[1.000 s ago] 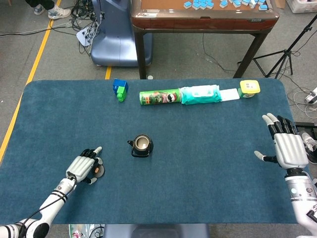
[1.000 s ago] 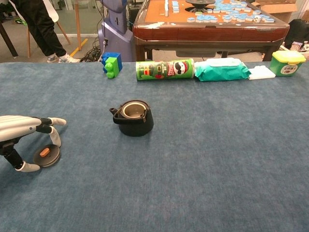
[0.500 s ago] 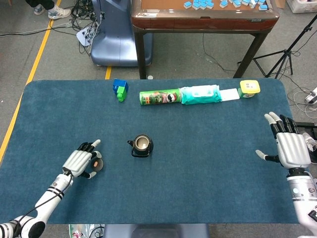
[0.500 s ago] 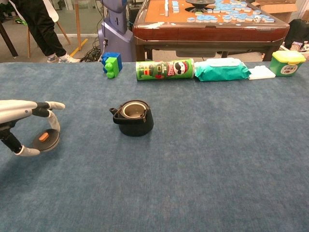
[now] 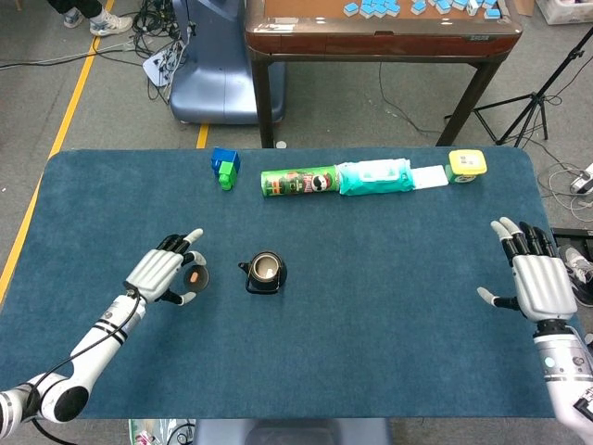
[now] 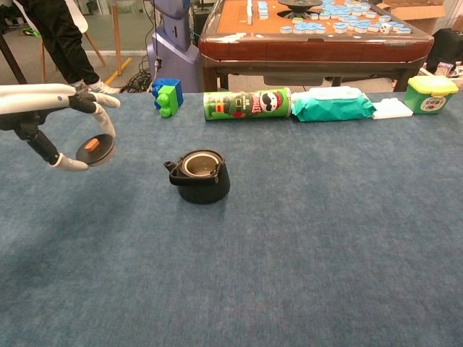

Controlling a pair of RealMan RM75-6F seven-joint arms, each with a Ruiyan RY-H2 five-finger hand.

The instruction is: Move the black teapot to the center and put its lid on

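Note:
The black teapot (image 5: 265,273) (image 6: 200,176) stands lidless near the middle of the blue table, spout to the left. Its dark round lid (image 5: 195,275) (image 6: 97,148), with an orange knob, hangs in the air left of the pot, tilted on edge. My left hand (image 5: 167,275) (image 6: 54,123) pinches the lid between thumb and fingers, well above the cloth. My right hand (image 5: 536,278) hovers open at the table's right edge, fingers spread, holding nothing; the chest view does not show it.
Along the back edge lie blue and green blocks (image 5: 224,168), a green Pringles can (image 5: 298,181), a teal wipes pack (image 5: 374,176), a white box (image 5: 429,177) and a yellow-lidded tub (image 5: 466,166). A wooden mahjong table (image 5: 380,28) stands behind.
My left hand has lifted the lid off the cloth and carried it up and toward the teapot. The right hand drifted slightly lower. The teapot has not moved.

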